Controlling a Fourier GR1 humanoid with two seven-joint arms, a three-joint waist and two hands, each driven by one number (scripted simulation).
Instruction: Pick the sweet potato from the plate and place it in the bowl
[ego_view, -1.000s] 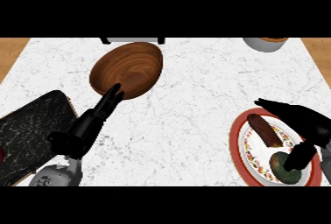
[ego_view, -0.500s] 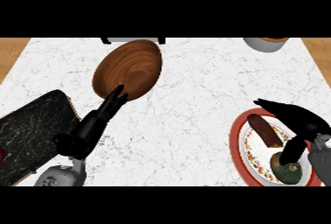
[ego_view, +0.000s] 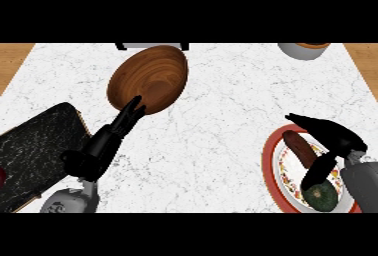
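The sweet potato (ego_view: 298, 148), long and reddish brown, lies on the red-rimmed plate (ego_view: 271, 165) at the right edge. My right hand (ego_view: 335, 141) hovers over the plate, open, fingers arched above the potato's far end and thumb (ego_view: 318, 170) reaching down past its near end. The fingers are not closed on it. The brown wooden bowl (ego_view: 149, 78) stands at the back left. My left hand (ego_view: 108, 137) is open, its straight fingers pointing up at the bowl's near rim.
A dark green round vegetable (ego_view: 322, 195) lies on the plate's near part, close to my thumb. A black slab (ego_view: 34, 150) lies at the left edge. A white cup (ego_view: 304, 49) stands at the back right.
My right hand has come slightly lower and nearer over the potato, with the thumb sliding off the green vegetable. The left hand has barely shifted.
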